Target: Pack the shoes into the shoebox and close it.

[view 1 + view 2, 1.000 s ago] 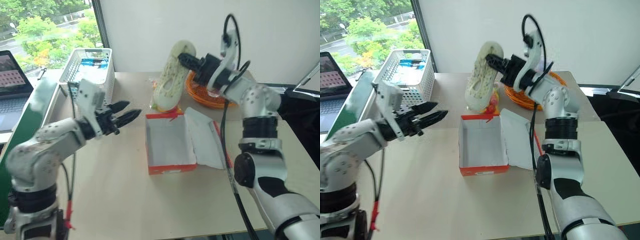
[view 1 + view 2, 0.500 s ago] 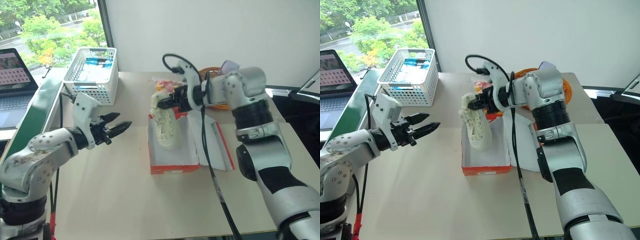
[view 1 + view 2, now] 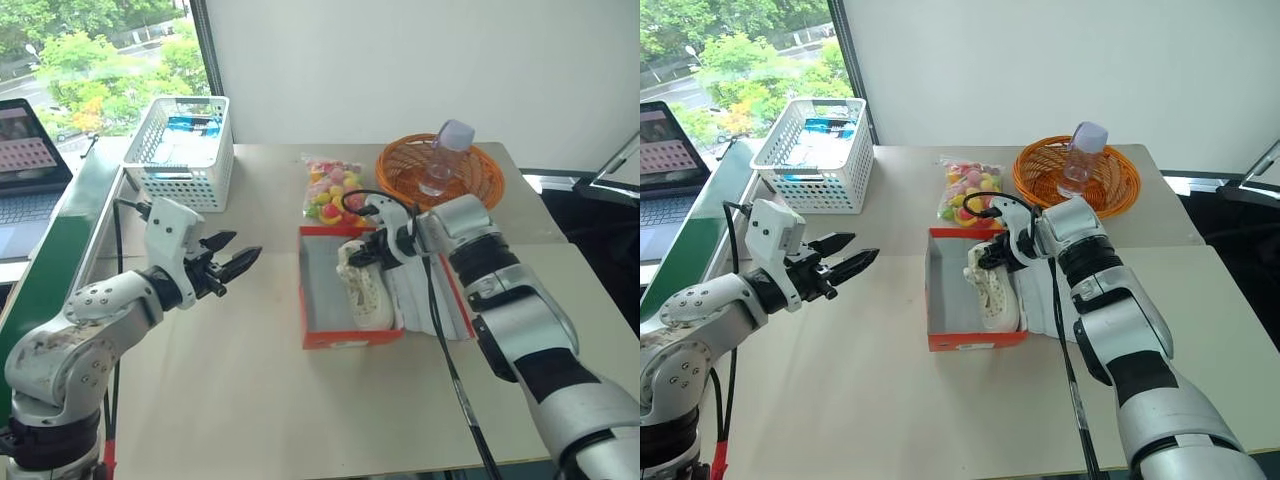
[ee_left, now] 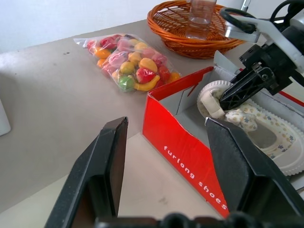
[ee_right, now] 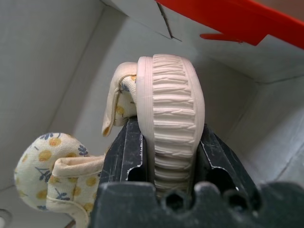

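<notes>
Table (image 3: 250,400) carried everything, so all places below are relative to the shoebox (image 3: 345,340).

Shoebox sat mid-table, open, lid (image 3: 435,300) folded flat on the side of the right arm, presumably to keep the opening free for loading.

White lattice basket (image 3: 180,150) was well beyond the box toward the window side. Wicker tray (image 3: 395,175) with a clear bottle (image 3: 440,160) stood behind the box, and a candy bag (image 3: 330,185) lay just behind its back wall. None of these looked involved.

One shoe (image 3: 368,290) lay inside the box along the lid-side wall, on its side, probably to leave room for its mate. I saw only one shoe in these frames.

Right gripper (image 3: 372,252) was pinching the shoe's heel end, down inside the box at the back wall; likely not released yet.

Left gripper (image 3: 228,265) hung over bare table on the basket side of the box, well apart, fingers spread and empty, probably waiting.

Right wrist view gave the proof of the grip: both fingers (image 5: 128,156) clamped on the ribbed sole edge. Left wrist view showed the shoe's printed lining and, alone, the lettering on the box's red wall.
</notes>
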You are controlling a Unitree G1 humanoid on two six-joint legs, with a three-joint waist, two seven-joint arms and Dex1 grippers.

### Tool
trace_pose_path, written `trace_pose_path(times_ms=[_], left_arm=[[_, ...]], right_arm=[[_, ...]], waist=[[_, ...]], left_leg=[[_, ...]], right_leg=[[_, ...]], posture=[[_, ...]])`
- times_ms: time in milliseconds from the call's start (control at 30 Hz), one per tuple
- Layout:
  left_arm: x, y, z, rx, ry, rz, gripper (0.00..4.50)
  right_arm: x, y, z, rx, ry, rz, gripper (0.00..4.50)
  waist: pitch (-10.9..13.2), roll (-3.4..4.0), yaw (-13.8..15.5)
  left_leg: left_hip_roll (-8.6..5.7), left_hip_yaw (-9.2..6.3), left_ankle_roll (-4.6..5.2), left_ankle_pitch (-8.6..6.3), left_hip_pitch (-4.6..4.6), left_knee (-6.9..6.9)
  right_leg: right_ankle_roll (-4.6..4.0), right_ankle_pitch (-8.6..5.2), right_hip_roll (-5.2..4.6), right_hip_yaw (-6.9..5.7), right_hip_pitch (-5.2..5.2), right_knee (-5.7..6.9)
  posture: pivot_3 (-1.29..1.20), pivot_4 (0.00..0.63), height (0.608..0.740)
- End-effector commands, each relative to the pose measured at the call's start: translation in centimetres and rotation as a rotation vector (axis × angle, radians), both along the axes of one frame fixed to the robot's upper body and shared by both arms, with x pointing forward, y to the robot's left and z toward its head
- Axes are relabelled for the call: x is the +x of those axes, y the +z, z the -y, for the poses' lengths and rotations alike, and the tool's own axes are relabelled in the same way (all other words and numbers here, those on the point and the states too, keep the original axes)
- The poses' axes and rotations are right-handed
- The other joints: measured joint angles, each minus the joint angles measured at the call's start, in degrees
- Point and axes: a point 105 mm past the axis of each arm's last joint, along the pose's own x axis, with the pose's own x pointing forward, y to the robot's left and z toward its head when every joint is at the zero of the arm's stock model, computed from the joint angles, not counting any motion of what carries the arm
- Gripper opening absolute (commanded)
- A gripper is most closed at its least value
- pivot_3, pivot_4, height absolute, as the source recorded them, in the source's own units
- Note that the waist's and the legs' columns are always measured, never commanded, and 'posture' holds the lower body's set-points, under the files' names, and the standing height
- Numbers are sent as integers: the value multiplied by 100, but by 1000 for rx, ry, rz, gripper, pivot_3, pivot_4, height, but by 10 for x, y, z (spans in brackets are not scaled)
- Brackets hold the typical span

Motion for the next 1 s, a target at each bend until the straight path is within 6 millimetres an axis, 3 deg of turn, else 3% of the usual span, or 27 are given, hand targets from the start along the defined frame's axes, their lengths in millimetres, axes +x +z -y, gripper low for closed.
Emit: trace_pose_path(times_ms=[33,100,167,400,433,667,767,867,1000], left_arm=[[-6,10,4,4,-4,61,2763],[-8,10,6,4,-5,63,2763],[-9,11,5,2,4,66,2763],[-13,9,5,-4,15,66,2763],[-12,9,6,-7,16,65,2763],[-8,9,-8,22,75,53,2763],[-8,9,-17,28,104,47,2763],[-8,10,-22,33,114,47,2763],[-5,17,-45,51,233,67,2763]], right_arm=[[7,-5,15,-105,-11,52,735],[7,-9,15,-130,2,60,735],[7,-12,13,-151,14,73,1701],[8,-8,5,-170,43,124,3949],[9,-4,3,-174,53,145,4435],[14,42,-11,-156,79,280,4483],[7,66,-18,-115,115,308,4483],[-1,77,-25,-76,155,318,4483],[-15,116,-48,165,251,443,4483]], waist=[[0,0,14],[-1,-2,21],[-3,-4,19],[-4,-5,18],[-4,-5,20],[-3,-4,9],[-2,-3,8],[-2,-3,7],[-2,-3,-2]], left_leg=[[0,0,0,0,2,1],[0,-2,0,0,3,6],[0,-2,0,0,4,13],[0,-2,0,0,14,14],[0,-1,1,0,11,12],[0,-1,0,0,9,13],[0,0,0,0,7,11],[0,0,0,0,3,10],[2,0,0,0,4,10]], right_leg=[[0,0,0,0,2,1],[0,0,0,-3,7,2],[4,3,-1,-2,11,1],[3,2,-1,-1,18,1],[3,1,-1,0,15,1],[2,2,-1,0,10,3],[1,1,0,1,5,4],[1,1,-1,1,2,3],[0,0,1,0,1,5]], posture=[[0,150,740],[0,150,740],[0,150,740],[0,150,740],[0,150,740],[0,150,740],[0,150,740],[0,150,740],[0,150,740]])
